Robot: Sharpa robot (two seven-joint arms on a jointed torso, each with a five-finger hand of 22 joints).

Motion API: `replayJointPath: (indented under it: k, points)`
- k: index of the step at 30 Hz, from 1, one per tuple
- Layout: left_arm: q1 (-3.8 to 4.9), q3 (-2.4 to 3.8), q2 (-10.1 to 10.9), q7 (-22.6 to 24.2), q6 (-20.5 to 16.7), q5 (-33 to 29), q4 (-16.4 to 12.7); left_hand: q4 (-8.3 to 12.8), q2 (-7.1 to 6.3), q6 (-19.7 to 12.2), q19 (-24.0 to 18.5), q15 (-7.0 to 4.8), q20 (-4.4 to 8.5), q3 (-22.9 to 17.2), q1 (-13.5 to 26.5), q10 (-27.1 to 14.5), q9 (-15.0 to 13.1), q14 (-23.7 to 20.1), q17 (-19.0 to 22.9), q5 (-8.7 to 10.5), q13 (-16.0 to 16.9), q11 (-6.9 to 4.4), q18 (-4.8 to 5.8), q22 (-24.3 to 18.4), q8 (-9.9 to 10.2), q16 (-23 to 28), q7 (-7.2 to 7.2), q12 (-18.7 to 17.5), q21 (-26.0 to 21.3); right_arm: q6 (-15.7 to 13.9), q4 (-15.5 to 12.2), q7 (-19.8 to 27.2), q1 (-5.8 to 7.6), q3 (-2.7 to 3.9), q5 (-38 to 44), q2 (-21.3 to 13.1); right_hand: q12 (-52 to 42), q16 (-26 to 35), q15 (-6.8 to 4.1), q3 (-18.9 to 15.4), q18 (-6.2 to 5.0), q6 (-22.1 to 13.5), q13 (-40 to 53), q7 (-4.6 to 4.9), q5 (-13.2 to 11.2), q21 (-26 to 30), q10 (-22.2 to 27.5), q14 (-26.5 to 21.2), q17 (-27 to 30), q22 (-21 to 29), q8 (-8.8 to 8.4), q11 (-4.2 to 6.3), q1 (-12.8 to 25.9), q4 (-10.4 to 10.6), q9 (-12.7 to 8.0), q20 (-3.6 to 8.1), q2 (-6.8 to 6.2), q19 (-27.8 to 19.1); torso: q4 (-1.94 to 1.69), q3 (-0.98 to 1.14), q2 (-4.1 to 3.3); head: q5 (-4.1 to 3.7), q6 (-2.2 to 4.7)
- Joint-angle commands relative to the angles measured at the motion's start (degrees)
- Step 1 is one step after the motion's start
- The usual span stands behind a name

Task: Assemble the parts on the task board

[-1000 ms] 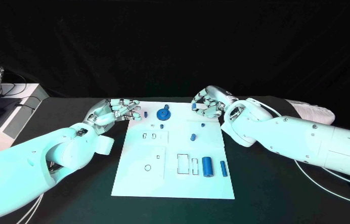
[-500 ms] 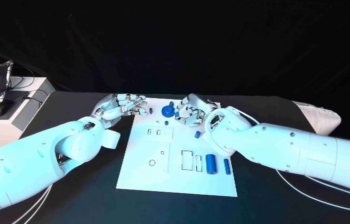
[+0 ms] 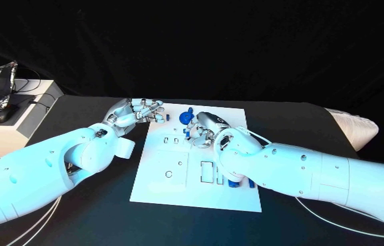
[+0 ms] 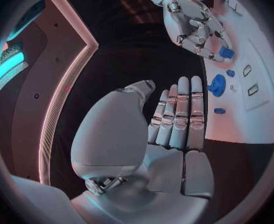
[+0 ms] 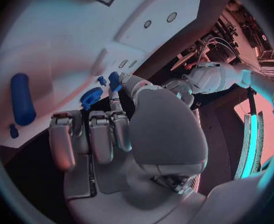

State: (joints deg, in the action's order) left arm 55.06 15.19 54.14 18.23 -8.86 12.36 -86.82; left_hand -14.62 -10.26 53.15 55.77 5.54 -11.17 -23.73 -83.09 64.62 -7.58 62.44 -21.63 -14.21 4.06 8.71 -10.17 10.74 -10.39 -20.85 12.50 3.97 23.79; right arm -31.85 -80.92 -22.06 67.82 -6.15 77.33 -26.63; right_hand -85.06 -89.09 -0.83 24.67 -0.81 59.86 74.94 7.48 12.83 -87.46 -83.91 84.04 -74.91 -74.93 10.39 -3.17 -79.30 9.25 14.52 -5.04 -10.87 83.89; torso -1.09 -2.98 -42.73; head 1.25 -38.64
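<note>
The white task board (image 3: 172, 193) lies in the middle of the black table. A blue gear (image 3: 186, 116) stands near its far edge, with small blue pegs (image 3: 191, 141) close by. My right hand (image 3: 205, 128) hovers over the board just beside the gear (image 5: 91, 97) and pinches a small blue part (image 5: 114, 80) at its fingertips; the left wrist view shows that hand (image 4: 196, 27) with the part (image 4: 226, 52). My left hand (image 3: 136, 113) is at the board's far left corner, its fingers (image 4: 177, 117) straight and holding nothing. Two blue cylinders (image 3: 233, 183) lie partly hidden under my right arm.
Rectangular slots (image 3: 206, 171) and a round hole (image 3: 168, 174) are cut into the board's near half. A long blue cylinder (image 5: 22, 99) lies on the board. Grey equipment (image 3: 20, 104) stands off the table's left side, a pale bundle (image 3: 352, 126) at its right.
The camera has shifted. My right hand has carried the small blue part from the board's far right corner inward, to beside the gear. The left hand stays at the far left corner.
</note>
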Motion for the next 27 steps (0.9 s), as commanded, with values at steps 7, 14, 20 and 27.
replayJointPath:
  k: [7, 14, 20, 27]
  points:
    - [0.01, 0.05, -0.35, 0.63, 0.47, 0.23, 0.04, -0.03, -0.21, 0.35, -0.46, -0.05, -0.12, -0.21, 0.53, 0.36, -0.01, -0.51, -0.05, 0.16, 0.01, 0.12, -0.16, 0.09, 0.2, -0.29, 0.15, -0.18, 0.18, -0.14, 0.54, -2.61, -0.83, -0.22, 4.69, 1.17, -0.08, -0.06, -0.49, -0.02, 0.06, 0.2, 10.7, -0.07, -0.06, 0.27, -2.48, 5.16, -11.44, -12.79, 0.22, 0.47, 0.65, 0.27, 0.07, 0.34, -0.21, 4.75, 0.01, -0.01, 0.01, 0.22, -0.5]
    - [0.01, 0.05, -0.26, 0.59, 0.48, 0.24, 0.07, -0.03, -0.21, 0.35, -0.46, -0.05, -0.12, -0.21, 0.53, 0.36, -0.01, -0.51, -0.05, 0.16, 0.01, 0.12, -0.16, 0.09, 0.2, -0.29, 0.15, -0.18, 0.18, 0.29, 0.67, -3.0, -1.02, -0.27, 5.61, 1.32, -0.1, -0.06, -0.5, -0.02, 0.04, 0.17, 10.72, -0.08, -0.01, 0.31, -2.5, 5.15, -11.43, -12.75, 0.24, 0.48, 0.76, 0.31, 0.07, 0.35, -0.23, 4.73, 0.08, -0.02, 0.04, 0.23, -0.71]
    - [0.01, 0.05, -0.23, 0.59, 0.52, 0.24, 0.09, -0.03, -0.21, 0.35, -0.46, -0.05, -0.12, -0.21, 0.53, 0.36, -0.01, -0.51, -0.05, 0.16, 0.01, 0.12, -0.16, 0.09, 0.2, -0.29, 0.15, -0.18, 0.18, 0.21, 0.67, -3.25, -1.14, -0.31, 6.47, 1.3, -0.06, -0.03, -0.51, -0.06, 0.01, 0.1, 10.69, -0.08, 0.0, 0.43, -2.47, 5.13, -11.32, -12.66, 0.24, 0.49, 0.86, 0.3, 0.06, 0.37, -0.37, 4.67, 0.15, 0.0, 0.03, 0.27, -0.85]
    - [0.01, 0.05, -0.26, 0.56, 0.6, 0.24, 0.17, -0.03, -0.21, 0.35, -0.46, -0.05, -0.12, -0.21, 0.53, 0.36, -0.01, -0.51, -0.05, 0.16, 0.01, 0.12, -0.16, 0.09, 0.2, -0.29, 0.15, -0.18, 0.18, 0.73, 0.73, -3.14, -1.2, -0.33, 6.86, 1.24, -0.01, -0.02, -0.52, -0.1, 0.02, 0.02, 10.64, -0.08, 0.01, 0.39, -2.44, 5.13, -11.3, -12.69, 0.23, 0.49, 0.97, 0.31, 0.05, 0.38, -0.51, 4.69, 0.07, 0.02, 0.07, 0.24, -0.97]
